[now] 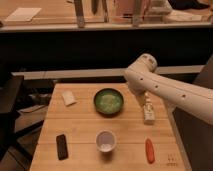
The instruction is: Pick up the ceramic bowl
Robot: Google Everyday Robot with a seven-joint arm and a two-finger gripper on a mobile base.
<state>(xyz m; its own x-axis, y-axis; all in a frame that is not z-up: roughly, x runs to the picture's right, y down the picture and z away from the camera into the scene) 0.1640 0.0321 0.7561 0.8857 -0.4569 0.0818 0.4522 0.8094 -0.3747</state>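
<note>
The ceramic bowl (108, 101), wide and round with a dark green rim and a lighter speckled green inside, sits on the wooden table (80, 125) at the middle back. My white arm (170, 92) reaches in from the right, with its elbow above the table's back right. The gripper (145, 100) hangs down from it just right of the bowl, above the table and apart from the bowl.
A small white cup-like bowl (106, 141) stands in front of the green bowl. A black bar (62, 146) lies front left and a red-orange object (149, 150) front right. A white packet (68, 98) lies back left, and a small white box (148, 116) lies below the gripper.
</note>
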